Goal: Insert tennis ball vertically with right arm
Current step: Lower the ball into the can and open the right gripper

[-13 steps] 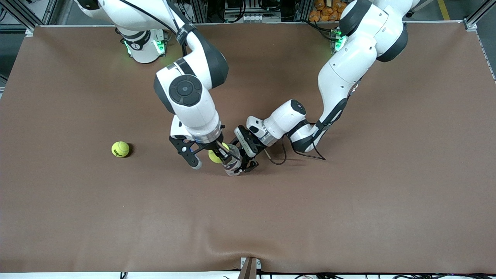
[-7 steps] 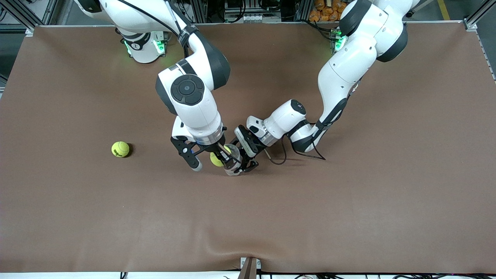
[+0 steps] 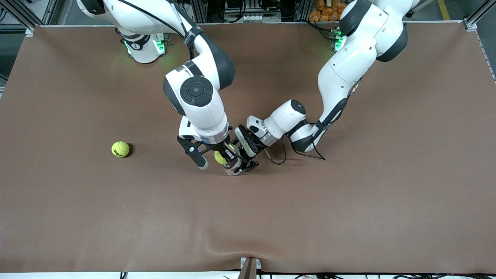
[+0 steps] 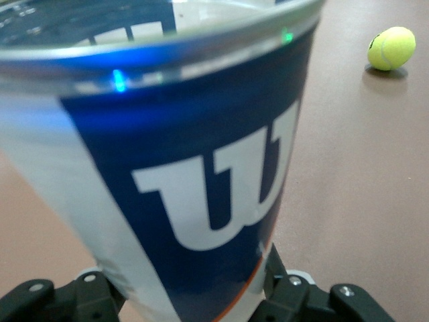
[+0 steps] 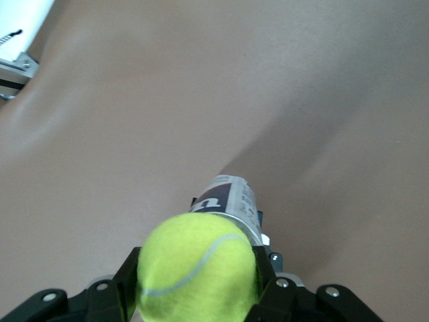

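Front view, right tool (image 3: 224, 157): clenched on the tennis ball (image 3: 220, 157), hanging over the mouth of the can (image 3: 233, 166), arm reaching in from the base at the top of the view.
Front view, left tool (image 3: 245, 164): grasping the can, holding it upright on the desk (image 3: 348, 201) near the middle.
Front view, second ball (image 3: 120, 149): loose on the desk, well apart, toward the right arm's end.
Left wrist view, can (image 4: 181, 168): blue wall with white lettering, pinched between the dark fingers (image 4: 305, 305); open rim tilted slightly in this view; second ball (image 4: 391, 48) on the desk.
Right wrist view, tennis ball (image 5: 198, 268): seated between the pads (image 5: 127, 282); can (image 5: 231, 201) just below it, not squarely under it.
Step in hand: alignment of ball over can mouth; insertion not yet done.
Next move, as judged: small sideways correction to centre the ball on the rim, then straight descent and release; steady hold needed from the left tool.
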